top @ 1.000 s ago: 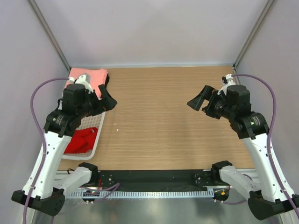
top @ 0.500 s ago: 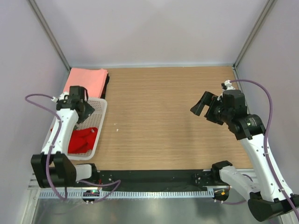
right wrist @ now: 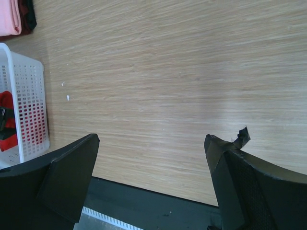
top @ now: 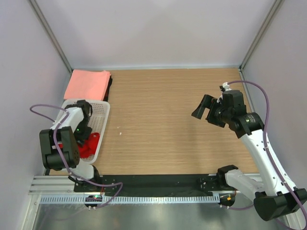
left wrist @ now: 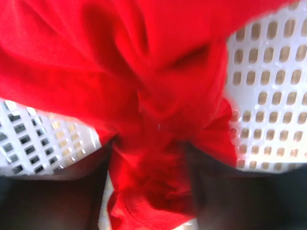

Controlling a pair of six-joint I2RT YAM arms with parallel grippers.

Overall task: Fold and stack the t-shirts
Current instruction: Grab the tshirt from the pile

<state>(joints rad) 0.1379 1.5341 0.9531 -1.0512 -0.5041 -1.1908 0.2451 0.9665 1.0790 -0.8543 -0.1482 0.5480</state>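
The left arm is swinging down off its perch and plunging into the white basket [top: 103, 125]. The left claw [left wrist: 148, 163] is narrowing in from wide, its fingers [left wrist: 72, 191] pressing on either side of a bunch of the red t-shirt [left wrist: 144, 72], which is lying crumpled at the basket's near end. Whether that pinch is firm yet, I cannot tell. The right claw [right wrist: 151, 163] is hanging wide open, holding nothing, over the table [top: 163, 120]. The folded stack [top: 88, 85] is waiting at the far left corner. So the pick-up looks to be starting, and folding is yet to come.
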